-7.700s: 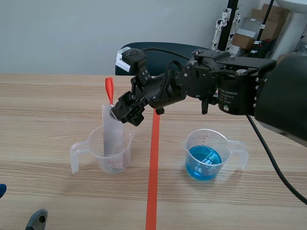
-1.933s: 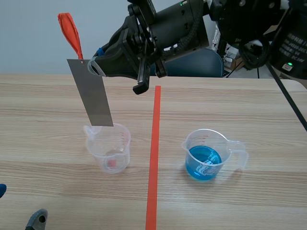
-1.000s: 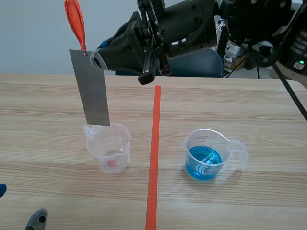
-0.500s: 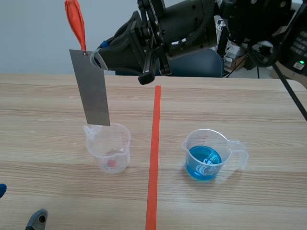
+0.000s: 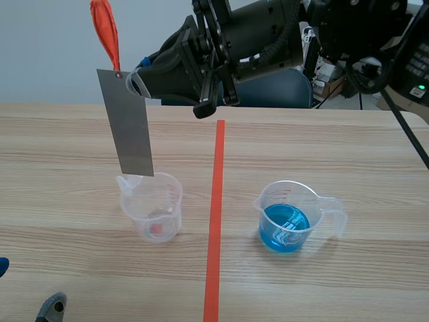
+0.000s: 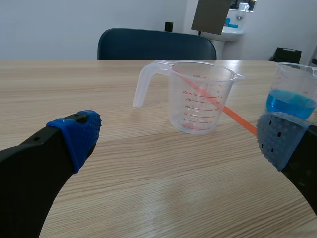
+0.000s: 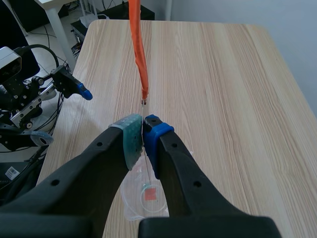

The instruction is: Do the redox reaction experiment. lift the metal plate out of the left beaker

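High above the left side of the table (image 5: 335,147), the right gripper (image 5: 134,82) is clamped on the upper edge of the metal plate (image 5: 126,121), its two pads pressed close together with only the thin sheet between them; the right wrist view shows this grip from above, gripper (image 7: 143,134) closed on the plate seen edge-on, with an orange strip (image 7: 138,49) tied through a hole at the plate's top edge. That orange strip (image 5: 105,33) stands up above the plate in the scene view. The plate hangs nearly upright, leaning a little, fully out of the left beaker (image 5: 153,204), with its lower edge just over the beaker's rim. The left beaker is clear plastic with red graduation marks and a small reddish patch at its bottom. Across the red tape line (image 5: 214,221) stands the right beaker (image 5: 288,215), holding blue liquid. Low at the near side of the table, the left gripper (image 6: 178,139) has its fingers spread wide with nothing between them, pointing toward the left beaker (image 6: 198,96), which stands well ahead of it; a dark chair (image 6: 156,44) sits behind the table
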Controlling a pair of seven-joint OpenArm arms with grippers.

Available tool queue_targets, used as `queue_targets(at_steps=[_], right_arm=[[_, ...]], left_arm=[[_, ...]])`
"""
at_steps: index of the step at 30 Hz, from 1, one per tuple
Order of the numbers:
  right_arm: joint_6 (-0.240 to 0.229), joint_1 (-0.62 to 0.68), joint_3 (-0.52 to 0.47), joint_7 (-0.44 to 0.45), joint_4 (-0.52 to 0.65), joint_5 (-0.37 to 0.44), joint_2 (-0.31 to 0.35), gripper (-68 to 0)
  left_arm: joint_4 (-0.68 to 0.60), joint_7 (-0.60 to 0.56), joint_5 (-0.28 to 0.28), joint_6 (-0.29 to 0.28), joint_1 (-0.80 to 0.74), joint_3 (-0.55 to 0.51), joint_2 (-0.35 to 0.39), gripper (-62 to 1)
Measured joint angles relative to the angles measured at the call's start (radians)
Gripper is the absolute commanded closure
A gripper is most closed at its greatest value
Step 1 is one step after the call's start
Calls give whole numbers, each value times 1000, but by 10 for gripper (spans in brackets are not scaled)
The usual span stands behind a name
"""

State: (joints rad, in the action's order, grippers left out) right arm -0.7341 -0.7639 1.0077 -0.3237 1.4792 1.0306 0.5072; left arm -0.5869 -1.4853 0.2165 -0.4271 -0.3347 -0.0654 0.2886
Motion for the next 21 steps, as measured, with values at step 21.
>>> queue_targets(at_steps=[21], right_arm=[[0,0,0,0,0,10,0,-6]], left_arm=[[0,0,0,0,0,0,0,-623]])
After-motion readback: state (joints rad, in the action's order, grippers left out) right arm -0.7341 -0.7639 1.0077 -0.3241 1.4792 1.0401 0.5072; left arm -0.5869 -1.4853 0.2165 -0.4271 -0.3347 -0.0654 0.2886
